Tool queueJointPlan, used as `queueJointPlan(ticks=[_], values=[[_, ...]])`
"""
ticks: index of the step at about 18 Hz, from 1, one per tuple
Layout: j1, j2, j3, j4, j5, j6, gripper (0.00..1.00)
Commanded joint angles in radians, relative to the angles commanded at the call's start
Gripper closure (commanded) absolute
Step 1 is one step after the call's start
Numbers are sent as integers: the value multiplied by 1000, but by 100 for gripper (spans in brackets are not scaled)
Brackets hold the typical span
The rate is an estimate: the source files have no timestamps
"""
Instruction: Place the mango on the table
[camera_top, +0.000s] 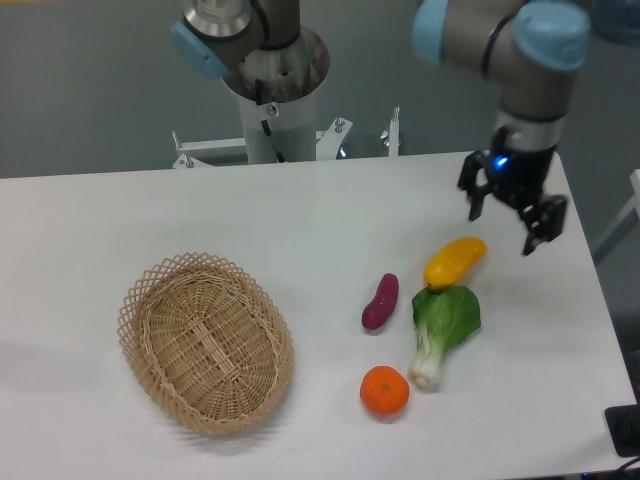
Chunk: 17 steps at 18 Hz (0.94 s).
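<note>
The mango (454, 261), yellow shading to orange at its upper right end, lies on the white table (300, 230) right of centre, just above the leafy green vegetable. My gripper (507, 223) hangs above and to the right of the mango, clear of it. Its two black fingers are spread open with nothing between them.
A purple sweet potato (380, 301) lies left of the mango. A bok choy (440, 330) sits directly below it, with a round orange (385, 391) near the front. An oval wicker basket (206, 340) stands at the left. The table's right edge runs close behind the gripper.
</note>
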<state>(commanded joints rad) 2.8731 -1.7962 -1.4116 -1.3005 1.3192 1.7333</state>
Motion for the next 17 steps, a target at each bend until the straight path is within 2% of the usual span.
queueJointPlan(ticks=[2,4,9,17], values=[[3,-6,49,-20,11,38,0],[9,-6,54,-22,20,93,0],[86,3,51,-23,23,282,0],[103,5,45,-23,20,290,0]])
